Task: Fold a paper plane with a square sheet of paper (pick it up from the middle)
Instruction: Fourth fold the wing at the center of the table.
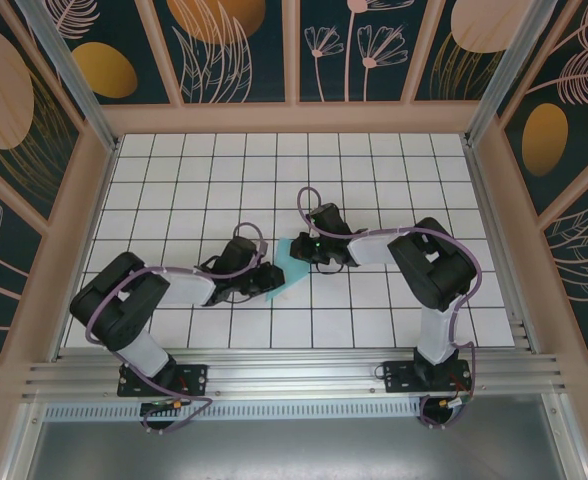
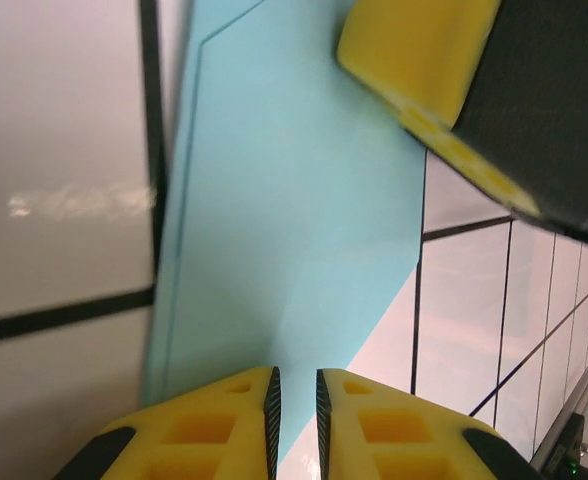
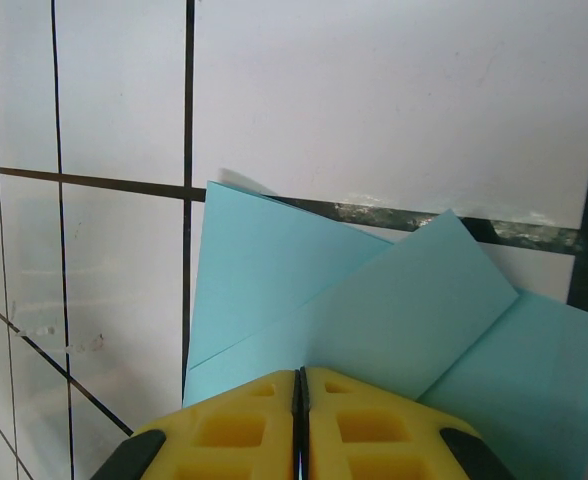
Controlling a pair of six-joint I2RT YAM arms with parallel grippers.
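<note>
Creased matte turquoise paper (image 1: 292, 270) on glossy white tiles (image 1: 374, 180); right claw (image 3: 300, 400) slightly open, left claw (image 2: 294, 410) unclear

We are holding our left arm (image 1: 174, 288) and right arm (image 1: 384, 248) bent low and angled inward, with the wrists facing each other just apart. Our left gripper (image 2: 295, 390) is showing a slim gap between its jaws, while our right gripper (image 3: 300, 385) is holding its jaws slightly apart.

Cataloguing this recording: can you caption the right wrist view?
Right hand, slightly open, meeting the near edge of the folded turquoise paper on the white tiled table.
</note>
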